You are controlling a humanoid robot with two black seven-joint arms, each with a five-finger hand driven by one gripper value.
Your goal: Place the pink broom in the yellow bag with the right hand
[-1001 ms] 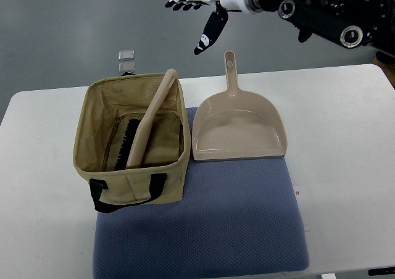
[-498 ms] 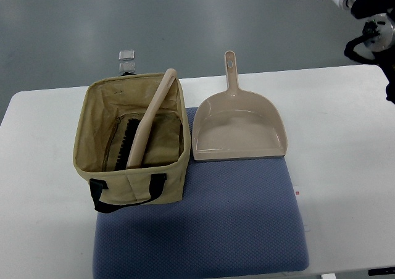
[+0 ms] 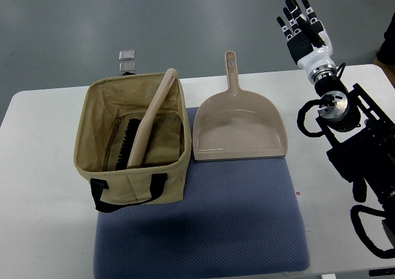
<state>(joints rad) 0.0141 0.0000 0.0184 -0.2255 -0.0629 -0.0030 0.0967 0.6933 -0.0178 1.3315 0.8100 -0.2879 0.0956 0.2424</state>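
The right hand (image 3: 302,32), white-backed with black fingers (image 3: 290,13), has its fingers stretched out straight and close together, pointing away from the robot, and it holds nothing. It hangs past the far edge of the white table (image 3: 345,106), well to the right of everything on the work surface, with its black forearm running down along the right side of the picture. Several seconds ago this hand was spread above and beyond the dustpan's handle; a few seconds ago it had almost left the view at the top right corner; now the arm has swung back to its own side, palm turned, clear of the objects.

The pale pink plastic broom (image 3: 150,121) stands tilted inside the open yellow-tan canvas bag (image 3: 92,162), bristles down on the bag's floor and handle leaning out over the far rim. It has not shifted across the three views. Just beside the bag, on the blue padded mat (image 3: 203,229), lies the matching pale pink plastic dustpan (image 3: 237,128), untouched.

Judged from this, the placing is done and the arm's pull-back looks like the closing retreat. The left hand does not show
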